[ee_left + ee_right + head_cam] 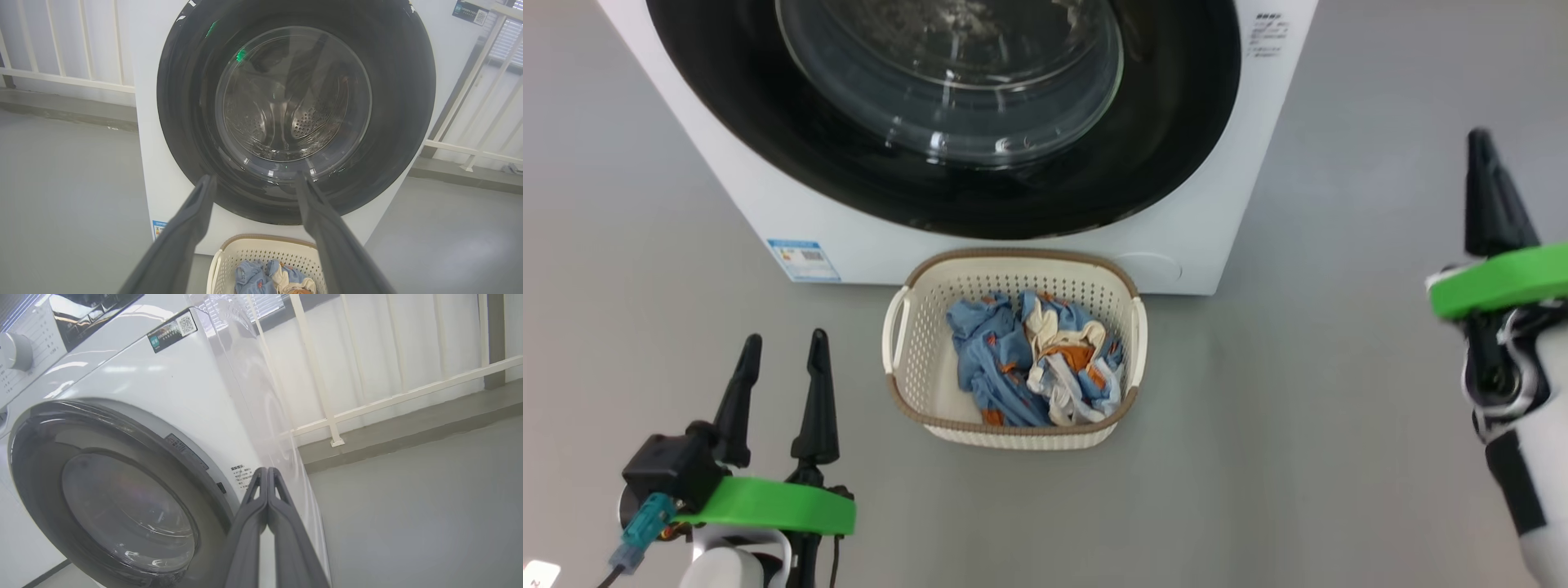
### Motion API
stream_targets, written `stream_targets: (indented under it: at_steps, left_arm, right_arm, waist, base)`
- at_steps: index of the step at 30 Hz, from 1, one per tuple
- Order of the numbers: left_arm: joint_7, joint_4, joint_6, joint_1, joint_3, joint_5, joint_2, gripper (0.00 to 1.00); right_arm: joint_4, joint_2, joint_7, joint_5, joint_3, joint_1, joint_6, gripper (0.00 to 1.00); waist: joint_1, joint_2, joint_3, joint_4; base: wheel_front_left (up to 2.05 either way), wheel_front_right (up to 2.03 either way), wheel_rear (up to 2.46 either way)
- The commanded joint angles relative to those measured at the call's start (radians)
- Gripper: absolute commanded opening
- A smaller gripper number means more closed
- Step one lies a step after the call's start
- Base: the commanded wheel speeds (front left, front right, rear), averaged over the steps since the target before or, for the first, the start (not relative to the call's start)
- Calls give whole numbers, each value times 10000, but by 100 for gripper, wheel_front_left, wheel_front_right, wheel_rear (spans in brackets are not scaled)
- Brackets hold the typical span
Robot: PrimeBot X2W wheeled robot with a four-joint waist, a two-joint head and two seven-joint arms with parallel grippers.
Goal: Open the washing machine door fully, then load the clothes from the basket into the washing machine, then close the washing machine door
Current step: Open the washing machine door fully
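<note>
**Head view.**
- Washer (768,204): white, at the top of the view. Its door (727,106), black rim around a glass bowl, lies shut against the front. Blue sticker (803,259) at the lower left corner.
- Basket (915,327): on the grey floor (1298,408), just in front of the washer and below the door. Upright.
- Clothes (1029,359): blue, cream and orange pieces heaped inside the basket, toward its right half.
- Left hand (784,339): lower left, beside the basket, fingers apart, nothing between them.
- Right hand (1480,139): far right, above bare floor, well apart from the basket. Fingers together, empty.

**Left wrist view.**
- Fingers spread wide, framing the lower part of the door.
- Steel drum (286,118) visible through the glass.
- Basket with clothes at the bottom edge, between the fingers.
- White railing (65,77) behind the washer.

**Right wrist view.**
- Fingers pressed tip to tip, holding nothing, pointing at the washer's front right edge beside the door rim. Whether they touch it cannot be told.
- Dial (14,351) at upper left.
</note>
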Motion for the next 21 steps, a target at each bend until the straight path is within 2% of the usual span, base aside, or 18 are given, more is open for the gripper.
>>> stream_targets:
  at_steps: [1, 4, 5, 10, 16, 21]
  left_arm:
    - [-65, -302, -88, -445, 340, 147, 134, 100]
    - [-65, -345, -118, -580, 339, 159, 82, 100]
    - [-65, -345, -118, -580, 339, 159, 82, 100]
    - [-65, -443, -170, -805, 399, 160, -2, 100]
    - [-65, -551, -209, -1034, 368, 155, -110, 100]
    - [-65, -626, -224, -1130, 350, 127, -155, 100]
  right_arm:
    - [-144, -189, -81, 742, 153, -603, 56, 0]
    - [-56, -317, 122, 1752, 167, -1088, 56, 0]
    - [-56, -317, 122, 1752, 167, -1088, 56, 0]
    - [304, -670, 992, 3283, 322, -2178, 56, 0]
    - [676, -1019, 2111, 4380, 892, -3403, 56, 0]
    - [1007, -1298, 2525, 4749, 1222, -4166, 56, 0]
  waist:
    - [0, 0, 412, 243]
    - [0, 0, 665, 344]
    - [0, 0, 665, 344]
    - [0, 0, 1122, 492]
    - [0, 0, 1639, 671]
    - [0, 0, 1948, 765]
  base:
    - [0, 0, 0]
    - [0, 0, 0]
    - [0, 0, 0]
    - [0, 0, 0]
    - [0, 0, 0]
    - [0, 0, 0]
